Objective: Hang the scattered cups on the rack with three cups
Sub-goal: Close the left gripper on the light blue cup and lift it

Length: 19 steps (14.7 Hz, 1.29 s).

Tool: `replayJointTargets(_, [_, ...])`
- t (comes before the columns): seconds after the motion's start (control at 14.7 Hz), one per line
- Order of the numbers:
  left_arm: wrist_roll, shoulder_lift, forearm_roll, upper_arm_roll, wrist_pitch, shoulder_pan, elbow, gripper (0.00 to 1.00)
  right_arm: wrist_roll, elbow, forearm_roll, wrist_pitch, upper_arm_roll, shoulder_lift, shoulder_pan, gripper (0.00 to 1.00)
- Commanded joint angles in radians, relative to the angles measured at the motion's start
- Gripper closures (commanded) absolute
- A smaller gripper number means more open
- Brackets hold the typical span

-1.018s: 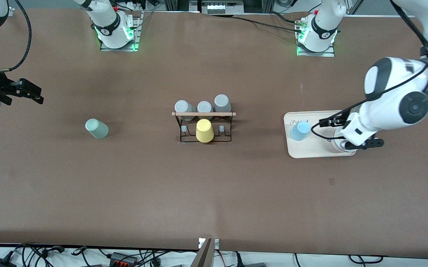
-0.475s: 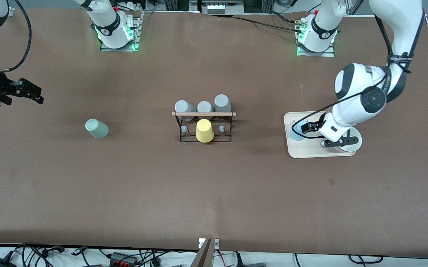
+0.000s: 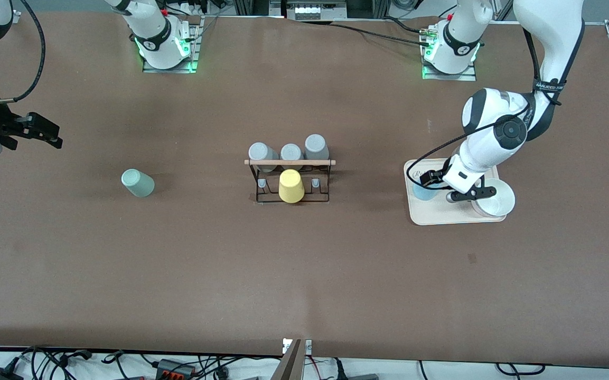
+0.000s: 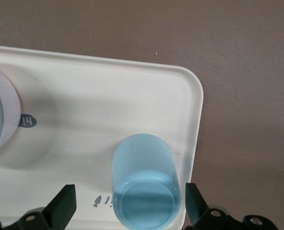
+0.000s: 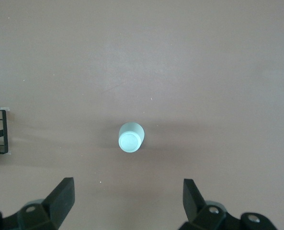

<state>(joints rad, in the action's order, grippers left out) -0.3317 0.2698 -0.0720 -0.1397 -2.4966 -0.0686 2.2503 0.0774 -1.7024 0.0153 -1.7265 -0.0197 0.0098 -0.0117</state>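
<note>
The left claw (image 4: 127,208) hangs spread wide over the light blue cup (image 4: 145,184) on the beige tray (image 3: 436,216), apparently to straddle it for the rack (image 3: 289,179), while the right claw (image 5: 127,206), also spread, waits above the mint cup (image 5: 130,137) on the counter (image 3: 304,264).

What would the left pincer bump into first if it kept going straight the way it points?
Probably the light blue cup. The left pincer is open and points down at the beige tray, with the cup between its fingers in the left wrist view. How high it hangs over the cup is unclear.
</note>
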Motion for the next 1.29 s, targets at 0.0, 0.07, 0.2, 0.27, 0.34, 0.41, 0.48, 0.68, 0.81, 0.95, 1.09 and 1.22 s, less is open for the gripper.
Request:
replayJointTargets(0.0, [-0.032,0.005,-0.008,-0.005,-0.033,-0.016,0.015,0.00,-0.011,0.006,0.003,0.004,0.006,-0.001,-0.008,0.00])
replayJointTargets(0.07, [-0.033,0.006,-0.008,-0.005,-0.034,-0.019,0.017,0.00,-0.011,0.006,0.003,0.004,0.006,-0.001,-0.008,0.00])
replayJointTargets(0.2, [-0.044,0.008,-0.005,-0.003,-0.034,-0.036,0.023,0.00,-0.013,0.006,0.003,0.004,0.007,-0.001,-0.008,0.00])
replayJointTargets(0.27, [-0.044,0.008,-0.002,-0.003,-0.034,-0.036,0.023,0.00,-0.013,0.006,0.003,0.004,0.007,-0.001,-0.008,0.00])
replayJointTargets(0.34, [-0.044,0.006,0.001,-0.003,-0.034,-0.036,0.023,0.03,-0.013,0.006,0.003,0.004,0.007,-0.001,-0.008,0.00])
replayJointTargets(0.41, [-0.044,0.006,0.006,-0.003,-0.034,-0.036,0.023,0.06,-0.011,0.006,0.003,0.004,0.006,-0.001,-0.008,0.00])
replayJointTargets(0.48, [-0.044,0.006,0.009,-0.003,-0.034,-0.036,0.023,0.09,-0.013,0.006,0.003,0.004,0.007,-0.001,-0.008,0.00])
replayJointTargets(0.68, [-0.043,0.006,0.012,0.000,-0.031,-0.036,0.022,0.22,-0.013,0.006,0.003,0.004,0.007,-0.001,-0.008,0.00])
replayJointTargets(0.81, [-0.046,0.005,0.021,0.000,-0.027,-0.036,0.022,0.33,-0.013,0.006,0.003,0.004,0.007,-0.001,-0.008,0.00])
replayJointTargets(0.95, [-0.044,-0.004,0.021,0.002,-0.016,-0.031,0.019,0.44,-0.013,0.006,0.003,0.005,0.006,0.001,-0.008,0.00])
replayJointTargets(1.09, [-0.040,-0.023,0.023,0.005,0.013,-0.028,0.003,0.50,-0.013,0.007,0.002,0.005,0.006,-0.001,-0.010,0.00])
replayJointTargets(1.22, [-0.038,-0.035,0.034,0.006,0.076,-0.025,-0.050,0.50,-0.013,0.009,0.000,0.007,0.006,-0.001,-0.010,0.00])
